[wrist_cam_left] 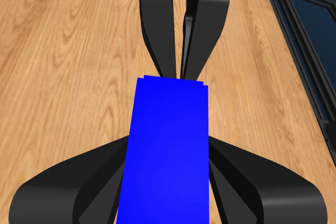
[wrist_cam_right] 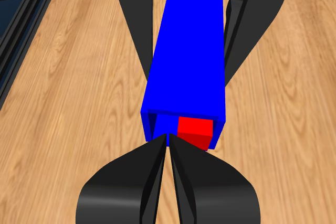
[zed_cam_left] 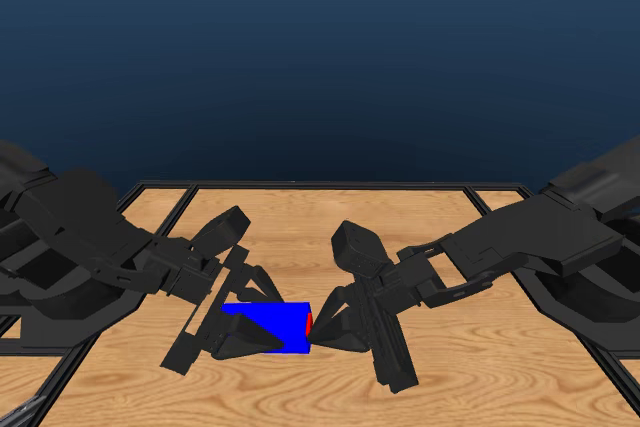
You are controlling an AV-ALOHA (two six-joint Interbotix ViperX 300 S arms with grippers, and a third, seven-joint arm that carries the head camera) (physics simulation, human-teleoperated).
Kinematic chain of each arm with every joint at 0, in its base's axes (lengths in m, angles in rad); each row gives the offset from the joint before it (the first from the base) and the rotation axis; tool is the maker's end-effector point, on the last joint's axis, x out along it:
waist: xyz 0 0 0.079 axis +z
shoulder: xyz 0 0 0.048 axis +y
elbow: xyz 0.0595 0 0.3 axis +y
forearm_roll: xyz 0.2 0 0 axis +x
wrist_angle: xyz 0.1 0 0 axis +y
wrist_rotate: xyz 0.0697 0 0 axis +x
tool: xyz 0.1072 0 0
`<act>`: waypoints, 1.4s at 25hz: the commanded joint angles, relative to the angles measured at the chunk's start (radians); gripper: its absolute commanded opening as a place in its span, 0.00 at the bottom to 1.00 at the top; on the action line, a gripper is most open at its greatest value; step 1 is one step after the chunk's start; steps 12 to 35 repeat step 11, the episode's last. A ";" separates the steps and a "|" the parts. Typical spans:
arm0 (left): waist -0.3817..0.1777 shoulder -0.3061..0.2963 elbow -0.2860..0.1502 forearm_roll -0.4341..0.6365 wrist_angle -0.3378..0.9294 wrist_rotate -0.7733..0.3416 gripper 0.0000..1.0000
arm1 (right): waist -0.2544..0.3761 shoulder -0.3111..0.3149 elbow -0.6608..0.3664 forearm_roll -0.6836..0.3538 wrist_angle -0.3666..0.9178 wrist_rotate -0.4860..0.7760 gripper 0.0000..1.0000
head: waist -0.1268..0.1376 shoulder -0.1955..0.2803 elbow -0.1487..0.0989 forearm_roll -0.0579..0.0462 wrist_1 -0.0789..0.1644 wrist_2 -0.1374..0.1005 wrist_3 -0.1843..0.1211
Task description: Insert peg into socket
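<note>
Lower centre of the head view: the left gripper (zed_cam_left: 240, 332) pinches the blue socket (zed_cam_left: 268, 327), a flat-coloured boxy block held above the wood-grain table (zed_cam_left: 470, 357). The red peg (wrist_cam_right: 195, 131) sits almost wholly inside its open end. The right gripper (zed_cam_left: 328, 332), jaws pressed together, touches that end.

There are no words, numbers or signs to read in any of the pictures. The blue socket (wrist_cam_right: 186, 51) is plain. The wooden surface (wrist_cam_left: 63, 77) shows only wood grain.
</note>
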 commanded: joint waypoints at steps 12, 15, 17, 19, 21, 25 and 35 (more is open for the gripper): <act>0.004 -0.006 -0.019 0.027 -0.025 -0.033 0.00 | 0.006 -0.131 0.234 0.093 -0.107 0.068 0.00 | -0.008 -0.001 -0.021 -0.001 -0.016 0.003 0.001; 0.004 -0.006 -0.019 0.027 -0.025 -0.033 0.00 | 0.006 -0.131 0.234 0.093 -0.107 0.068 0.00 | -0.008 -0.001 -0.021 -0.001 -0.016 0.003 0.001; 0.004 -0.006 -0.019 0.027 -0.025 -0.033 0.00 | 0.006 -0.131 0.234 0.093 -0.107 0.068 0.00 | -0.008 -0.001 -0.021 -0.001 -0.016 0.003 0.001; 0.004 -0.006 -0.019 0.027 -0.025 -0.033 0.00 | 0.006 -0.131 0.234 0.093 -0.107 0.068 0.00 | -0.008 -0.001 -0.021 -0.001 -0.016 0.003 0.001; 0.004 -0.006 -0.019 0.027 -0.025 -0.033 0.00 | 0.006 -0.131 0.234 0.093 -0.107 0.068 0.00 | -0.008 -0.001 -0.021 -0.001 -0.016 0.003 0.001; 0.004 -0.006 -0.019 0.027 -0.025 -0.033 0.00 | 0.006 -0.131 0.234 0.093 -0.107 0.068 0.00 | -0.008 -0.001 -0.021 -0.001 -0.016 0.003 0.001; 0.004 -0.006 -0.019 0.027 -0.025 -0.033 0.00 | 0.006 -0.131 0.234 0.093 -0.107 0.068 0.00 | -0.008 -0.001 -0.021 -0.001 -0.016 0.003 0.001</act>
